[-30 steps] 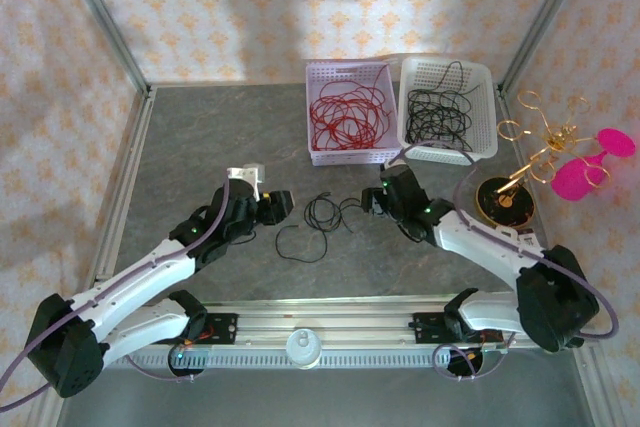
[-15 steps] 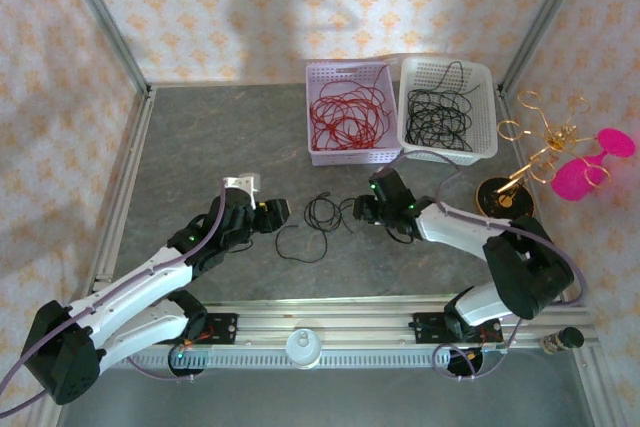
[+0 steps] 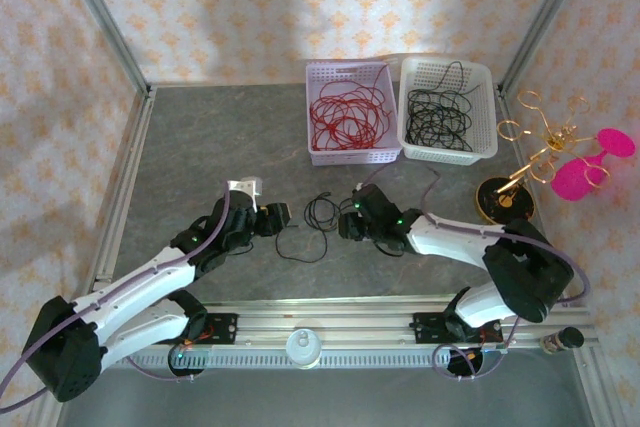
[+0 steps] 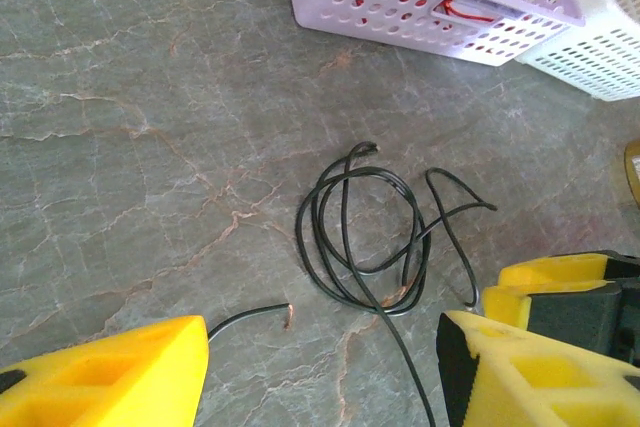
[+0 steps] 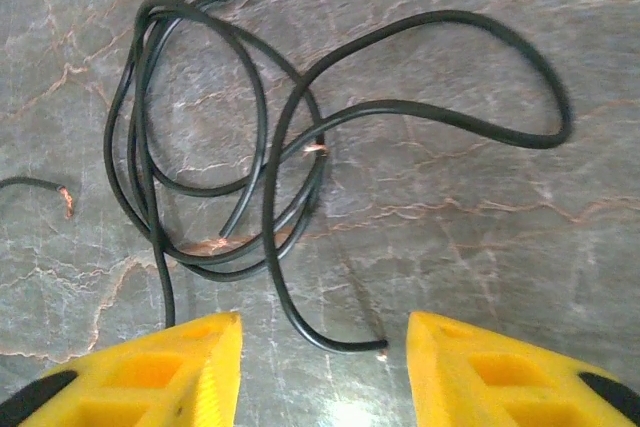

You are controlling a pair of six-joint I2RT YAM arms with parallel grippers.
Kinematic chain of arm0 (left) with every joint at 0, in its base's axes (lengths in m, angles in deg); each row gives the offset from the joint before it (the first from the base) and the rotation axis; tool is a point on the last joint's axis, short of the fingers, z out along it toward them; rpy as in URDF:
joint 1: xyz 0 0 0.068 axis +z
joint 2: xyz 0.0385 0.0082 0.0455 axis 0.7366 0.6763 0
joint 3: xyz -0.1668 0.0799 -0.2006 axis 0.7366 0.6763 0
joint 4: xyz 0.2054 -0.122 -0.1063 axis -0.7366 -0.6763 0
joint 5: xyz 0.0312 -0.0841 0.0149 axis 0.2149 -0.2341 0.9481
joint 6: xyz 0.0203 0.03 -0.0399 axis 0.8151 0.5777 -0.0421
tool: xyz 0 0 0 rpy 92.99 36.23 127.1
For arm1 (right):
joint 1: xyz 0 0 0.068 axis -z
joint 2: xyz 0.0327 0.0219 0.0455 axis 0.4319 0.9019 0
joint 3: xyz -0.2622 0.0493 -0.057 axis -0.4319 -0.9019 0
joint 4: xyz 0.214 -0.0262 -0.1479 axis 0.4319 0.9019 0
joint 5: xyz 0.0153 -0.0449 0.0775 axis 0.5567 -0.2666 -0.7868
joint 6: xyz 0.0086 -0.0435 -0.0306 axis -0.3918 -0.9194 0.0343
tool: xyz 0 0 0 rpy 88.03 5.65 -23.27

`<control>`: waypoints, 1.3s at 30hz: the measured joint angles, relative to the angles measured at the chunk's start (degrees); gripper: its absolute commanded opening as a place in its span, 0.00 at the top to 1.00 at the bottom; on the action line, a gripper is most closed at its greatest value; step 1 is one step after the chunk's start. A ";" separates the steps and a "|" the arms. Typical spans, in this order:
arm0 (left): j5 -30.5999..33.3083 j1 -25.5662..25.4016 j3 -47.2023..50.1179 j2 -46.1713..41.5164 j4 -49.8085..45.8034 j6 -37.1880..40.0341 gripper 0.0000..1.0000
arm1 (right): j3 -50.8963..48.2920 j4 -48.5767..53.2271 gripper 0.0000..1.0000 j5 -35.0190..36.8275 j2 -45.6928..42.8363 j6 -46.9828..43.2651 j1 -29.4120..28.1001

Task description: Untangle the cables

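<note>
A small loose coil of black cables (image 3: 320, 212) lies on the grey table between the two arms, with one strand looping toward the near edge. My left gripper (image 3: 275, 215) stands open just left of it. In the left wrist view the black coil (image 4: 365, 237) lies ahead of the open left gripper (image 4: 320, 377), and a bare cable end rests near the left finger. My right gripper (image 3: 348, 222) is low at the coil's right side. In the right wrist view the right gripper (image 5: 325, 367) is open, and a free end of the black coil (image 5: 230, 147) lies between its fingertips, untouched.
A lavender basket (image 3: 330, 154) holding red cables and a white basket (image 3: 480, 147) holding black cables stand at the back. A gold wire stand (image 3: 545, 152) with pink discs sits at the right. The right gripper's yellow fingers (image 4: 560, 282) show in the left wrist view.
My right gripper has moved left and nearer, down to the coil's right edge, and its jaws have narrowed. The left gripper has barely shifted.
</note>
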 measured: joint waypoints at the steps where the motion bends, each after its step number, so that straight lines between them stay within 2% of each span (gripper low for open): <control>1: 0.00 0.00 0.00 0.02 -0.02 0.02 0.37 | 0.07 -0.66 0.59 0.00 1.18 -0.44 -0.26; 5: 0.02 0.00 -0.04 0.00 -0.02 0.02 0.37 | 0.09 -2.38 0.69 1.29 5.79 -1.90 -0.50; 10: 0.04 0.00 -0.04 -0.42 0.00 0.02 0.37 | 1.05 -1.36 0.92 2.82 6.64 -3.80 -0.35; 14: 0.02 0.00 -0.04 -0.44 -0.02 0.04 0.37 | 1.90 0.46 1.00 3.10 6.14 -4.09 -0.35; 19: -0.87 0.00 -0.35 -0.24 0.07 0.46 0.37 | 4.66 3.82 1.00 1.75 0.42 -4.31 -0.72; 26: -6.05 -0.07 -3.85 2.82 3.61 4.55 0.36 | 14.60 12.72 1.00 -0.09 -9.57 -5.81 -0.70; 32: -14.69 -0.96 -4.46 5.14 14.01 8.98 0.35 | 20.41 18.62 1.00 -5.14 -13.25 -6.38 1.84; 39: -21.90 -1.55 -4.50 11.74 28.06 13.51 0.29 | 23.56 20.04 1.00 -12.55 -15.76 -4.17 4.46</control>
